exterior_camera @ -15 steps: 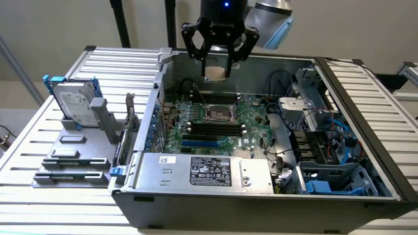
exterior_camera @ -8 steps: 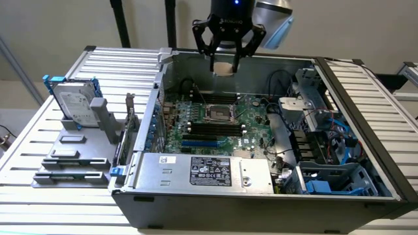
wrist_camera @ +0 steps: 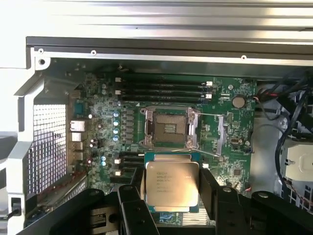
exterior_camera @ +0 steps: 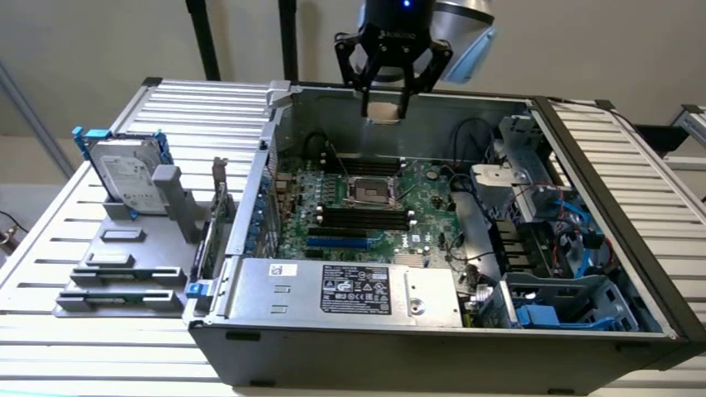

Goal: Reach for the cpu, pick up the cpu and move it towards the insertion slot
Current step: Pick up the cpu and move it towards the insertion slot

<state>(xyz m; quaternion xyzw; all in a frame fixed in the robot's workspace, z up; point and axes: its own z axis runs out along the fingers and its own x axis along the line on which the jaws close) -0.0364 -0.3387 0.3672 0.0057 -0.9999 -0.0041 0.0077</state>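
Observation:
My gripper (exterior_camera: pixel 385 112) hangs above the far edge of the open computer case, shut on the cpu (exterior_camera: pixel 384 111), whose tan face shows between the black fingers. In the wrist view the cpu (wrist_camera: pixel 172 183) is a flat square chip with a pale metal face, clamped between the two black fingers (wrist_camera: pixel 209 188). The insertion slot (exterior_camera: pixel 369 192) is the square socket with a silver frame and dark centre on the green motherboard (exterior_camera: pixel 425 186). In the wrist view the slot (wrist_camera: pixel 167 127) lies just beyond the held cpu, apart from it.
A silver hard drive (exterior_camera: pixel 124 175) with blue brackets stands on a grey holder (exterior_camera: pixel 127 265) at the exterior view's left, outside the case. Black memory slots (exterior_camera: pixel 359 219), a power supply (exterior_camera: pixel 347 289), cables and drive bays (exterior_camera: pixel 551 240) crowd the case (exterior_camera: pixel 441 347) interior.

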